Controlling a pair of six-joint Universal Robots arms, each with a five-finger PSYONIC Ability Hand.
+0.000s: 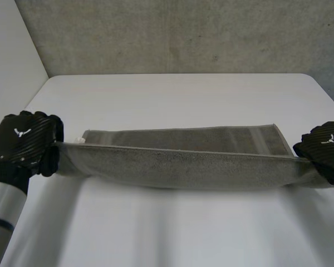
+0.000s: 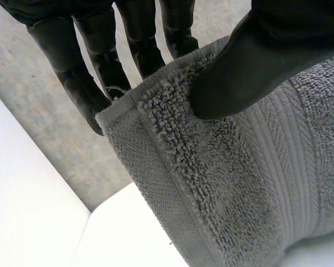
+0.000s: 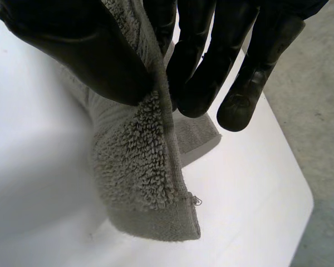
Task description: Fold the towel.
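You see the grey towel stretched across the middle of the frame over the white table, the left hand pinching its left end, the right hand pinching its right end.

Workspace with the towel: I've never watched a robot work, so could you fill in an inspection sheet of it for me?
Surface: white table with rounded far corners.
Job's things: grey towel, its near edge lifted and stretched between the two hands and sagging in the middle; its far part lies on the table.
Clutter: nothing seen.
Hands: left hand pinches the towel's near left corner between thumb and fingers; right hand pinches the near right corner the same way.
Cables: nothing seen.
Surroundings: grey concrete wall behind the table.
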